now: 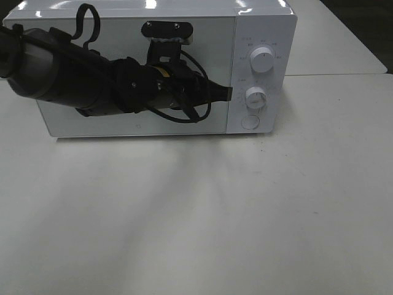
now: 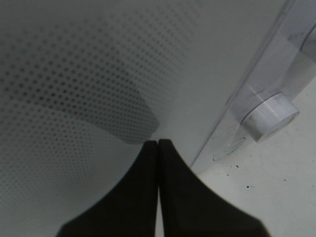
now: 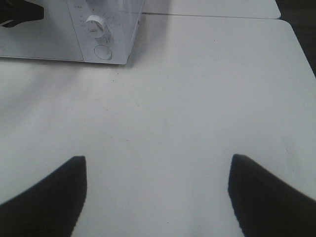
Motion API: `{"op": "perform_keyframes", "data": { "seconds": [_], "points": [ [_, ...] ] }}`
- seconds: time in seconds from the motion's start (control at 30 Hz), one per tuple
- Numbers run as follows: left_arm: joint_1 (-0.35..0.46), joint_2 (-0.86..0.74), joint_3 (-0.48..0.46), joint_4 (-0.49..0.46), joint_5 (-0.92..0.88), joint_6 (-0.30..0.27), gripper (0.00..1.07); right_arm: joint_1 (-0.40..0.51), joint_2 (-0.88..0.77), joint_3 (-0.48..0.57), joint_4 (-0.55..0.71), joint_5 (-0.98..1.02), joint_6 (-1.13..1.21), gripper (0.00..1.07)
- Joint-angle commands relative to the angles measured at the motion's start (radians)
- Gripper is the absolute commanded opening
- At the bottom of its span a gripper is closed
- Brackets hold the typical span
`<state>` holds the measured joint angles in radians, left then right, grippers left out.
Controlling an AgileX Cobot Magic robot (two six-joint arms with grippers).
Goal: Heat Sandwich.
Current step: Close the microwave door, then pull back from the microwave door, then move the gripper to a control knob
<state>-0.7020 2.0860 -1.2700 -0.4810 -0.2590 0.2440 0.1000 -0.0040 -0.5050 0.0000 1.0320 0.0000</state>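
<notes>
While microwave door [image 1: 209, 55] sits closed, contents unseen | left gripper [image 2: 158, 143] pressed together at it | right gripper [image 3: 157, 160] spread

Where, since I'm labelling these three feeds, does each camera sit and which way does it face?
Exterior high: mounted high, looking down at the white microwave on the table; the left arm reaches across its door.
Left wrist: on that arm, close against the door; the shut left fingers show.
Right wrist: above the table, facing the microwave from afar; the open right fingers show.
Shared: all three show the microwave's lower dial.
</notes>
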Motion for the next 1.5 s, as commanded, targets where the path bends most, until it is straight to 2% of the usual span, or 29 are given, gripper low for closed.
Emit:
{"op": "perform_keyframes", "data": {
  "seconds": [0.03, 0.43, 0.6, 1.0, 1.2, 1.33, 1.4, 1.47, 1.5],
  "points": [
    [0.028, 0.001, -0.028, -0.021, -0.124, 0.001, 0.0, -0.006, -0.027, 0.001, 0.0, -0.001, 0.0, 0.76],
    [0.023, -0.006, -0.025, -0.021, -0.072, 0.001, 0.0, -0.006, -0.027, 0.001, 0.0, -0.001, 0.0, 0.76],
    [0.015, -0.04, 0.006, -0.019, -0.075, 0.002, 0.0, -0.006, -0.027, 0.001, 0.0, -0.001, 0.0, 0.76],
    [-0.067, -0.139, 0.161, -0.011, -0.079, 0.002, 0.0, -0.006, -0.027, 0.001, 0.0, -0.001, 0.0, 0.76],
    [-0.081, -0.197, 0.235, -0.011, -0.069, 0.002, 0.0, -0.006, -0.027, 0.001, 0.0, -0.001, 0.0, 0.76],
    [-0.082, -0.25, 0.283, -0.012, 0.011, 0.001, 0.01, -0.006, -0.027, 0.001, 0.0, -0.001, 0.0, 0.76],
    [-0.082, -0.274, 0.291, -0.015, 0.09, 0.001, 0.06, -0.006, -0.027, 0.001, 0.0, -0.001, 0.0, 0.76],
    [-0.082, -0.306, 0.291, -0.015, 0.194, 0.001, 0.25, -0.006, -0.027, 0.001, 0.0, -0.001, 0.0, 0.76],
    [-0.082, -0.306, 0.291, -0.015, 0.194, 0.001, 0.25, -0.006, -0.027, 0.001, 0.0, -0.001, 0.0, 0.76]
  ]
}}
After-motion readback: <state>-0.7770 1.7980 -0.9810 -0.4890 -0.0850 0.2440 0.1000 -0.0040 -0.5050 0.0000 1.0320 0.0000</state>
